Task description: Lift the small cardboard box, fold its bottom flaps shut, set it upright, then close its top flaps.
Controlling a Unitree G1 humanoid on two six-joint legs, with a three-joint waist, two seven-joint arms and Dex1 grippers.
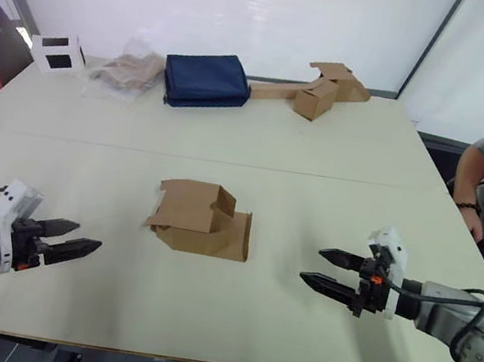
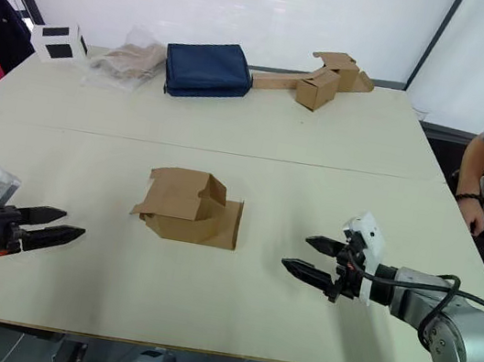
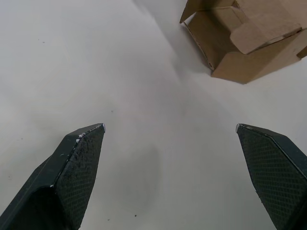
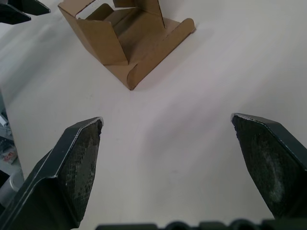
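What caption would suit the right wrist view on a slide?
Open right gripper facing the small cardboard box, which lies on the table, flaps open.

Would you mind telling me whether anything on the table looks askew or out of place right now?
The small cardboard box lies tipped on its side mid-table, flaps splayed open rather than folded. Both open grippers, left and right, hover apart from it.

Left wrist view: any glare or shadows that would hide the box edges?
Left wrist view: even, soft light, no glare; the small cardboard box casts a faint shadow on the table, edges readable. Right wrist view: the box interior is shaded but its flaps stay distinct. Left eye view: the bright back wall is washed out.
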